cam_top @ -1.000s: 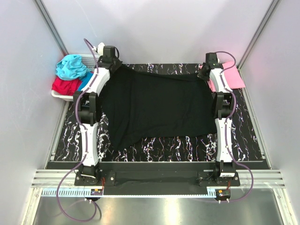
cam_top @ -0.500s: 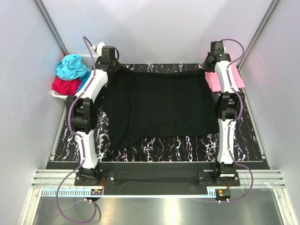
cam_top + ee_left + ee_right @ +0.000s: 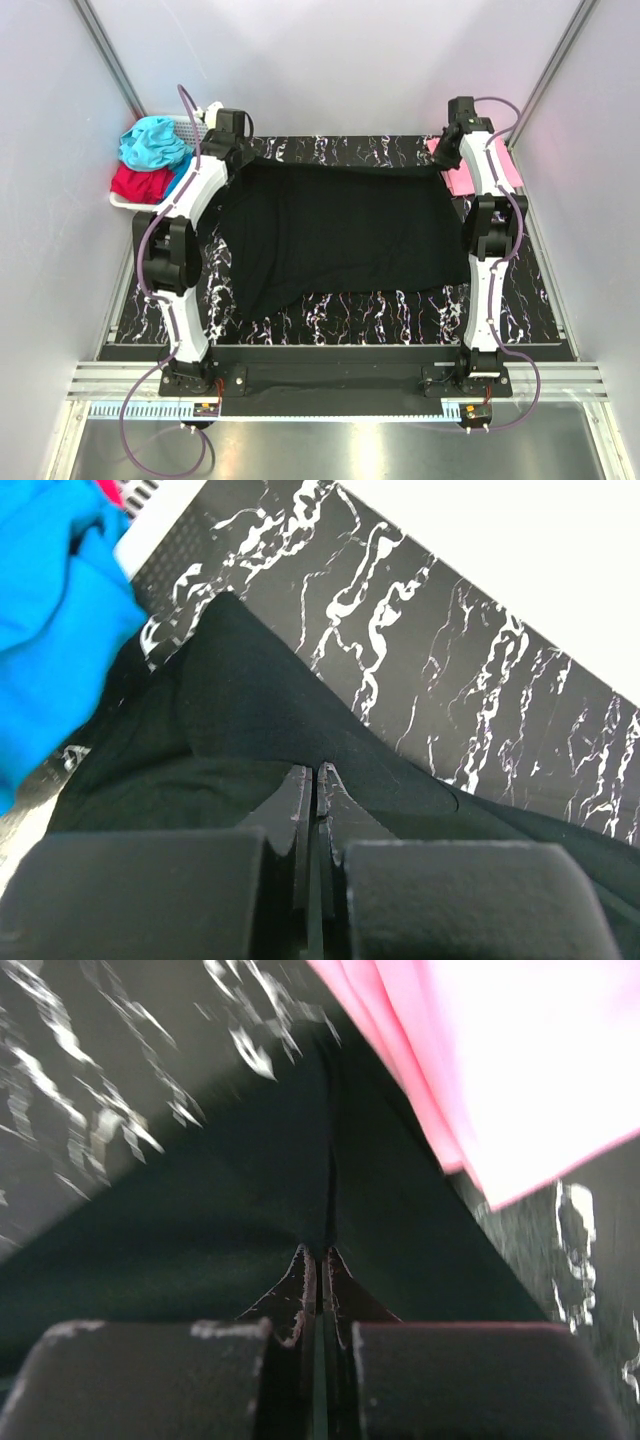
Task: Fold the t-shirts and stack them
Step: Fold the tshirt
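A large black t-shirt [image 3: 340, 235] hangs stretched between my two arms over the marbled table, its far edge lifted. My left gripper [image 3: 242, 160] is shut on the shirt's far left corner; the wrist view shows the jaws [image 3: 318, 772] pinching black cloth [image 3: 250, 720]. My right gripper [image 3: 442, 158] is shut on the far right corner, its tips [image 3: 318, 1256] nipping a fold of black cloth [image 3: 250, 1190]. A folded pink t-shirt [image 3: 505, 165] lies at the far right, close beside the right gripper [image 3: 500, 1050]. Teal [image 3: 152, 140], red [image 3: 138, 182] and blue t-shirts are heaped in the basket.
The white lattice basket [image 3: 192, 127] sits at the far left corner beside the left arm, with blue cloth [image 3: 50, 610] close to that gripper. Grey walls close in the black marbled table [image 3: 380, 305] on three sides.
Both grippers have carried the black shirt's far corners outward. The shirt's far edge is now pulled straighter and the cloth is spread wider.
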{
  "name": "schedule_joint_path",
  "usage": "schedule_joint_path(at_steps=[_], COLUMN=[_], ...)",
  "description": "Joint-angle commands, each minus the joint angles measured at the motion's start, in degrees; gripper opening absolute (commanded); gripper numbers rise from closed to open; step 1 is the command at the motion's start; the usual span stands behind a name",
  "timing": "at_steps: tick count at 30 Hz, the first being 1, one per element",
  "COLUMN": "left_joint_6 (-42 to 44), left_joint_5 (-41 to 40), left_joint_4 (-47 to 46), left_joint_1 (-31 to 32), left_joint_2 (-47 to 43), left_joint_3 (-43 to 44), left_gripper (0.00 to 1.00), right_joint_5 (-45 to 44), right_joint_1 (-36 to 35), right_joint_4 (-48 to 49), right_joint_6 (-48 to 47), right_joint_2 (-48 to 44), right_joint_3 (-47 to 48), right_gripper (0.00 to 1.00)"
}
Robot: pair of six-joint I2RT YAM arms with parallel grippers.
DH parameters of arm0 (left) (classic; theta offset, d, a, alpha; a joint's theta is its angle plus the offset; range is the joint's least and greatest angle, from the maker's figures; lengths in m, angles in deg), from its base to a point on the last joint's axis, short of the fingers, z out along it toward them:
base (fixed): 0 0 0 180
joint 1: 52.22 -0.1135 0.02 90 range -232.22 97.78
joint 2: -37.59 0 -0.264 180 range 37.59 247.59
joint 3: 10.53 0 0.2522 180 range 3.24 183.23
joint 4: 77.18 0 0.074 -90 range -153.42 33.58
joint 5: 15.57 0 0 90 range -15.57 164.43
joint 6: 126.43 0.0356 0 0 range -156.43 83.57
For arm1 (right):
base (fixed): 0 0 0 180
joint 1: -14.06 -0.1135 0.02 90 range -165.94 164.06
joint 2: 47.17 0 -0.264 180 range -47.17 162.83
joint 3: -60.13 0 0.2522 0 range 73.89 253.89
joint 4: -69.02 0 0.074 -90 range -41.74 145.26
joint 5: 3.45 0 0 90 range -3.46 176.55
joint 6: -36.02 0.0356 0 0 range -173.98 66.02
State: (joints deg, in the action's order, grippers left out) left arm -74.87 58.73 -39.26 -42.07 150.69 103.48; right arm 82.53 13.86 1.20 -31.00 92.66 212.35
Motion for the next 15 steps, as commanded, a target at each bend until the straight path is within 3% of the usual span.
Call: schedule_joint_path(at_steps=[1,15], left_joint_6=[0.55,0.29], left_joint_5=[-2.84,-6.00], left_joint_4=[0.70,9.32], left_joint_1=[0.31,2.77], left_joint_2=[-5.34,-12.55], left_joint_3=[-0.67,-5.41], left_gripper=[0.00,0.00], right_joint_5=[-1.35,-2.93], right_joint_1=[-0.14,-0.14], right_joint_4=[-3.06,-2.36], right_joint_6=[1.62,1.71], right_joint_2=[-6.75,-20.29], right_joint_3=[-2.74,-16.63], right_gripper=[0.00,0.00])
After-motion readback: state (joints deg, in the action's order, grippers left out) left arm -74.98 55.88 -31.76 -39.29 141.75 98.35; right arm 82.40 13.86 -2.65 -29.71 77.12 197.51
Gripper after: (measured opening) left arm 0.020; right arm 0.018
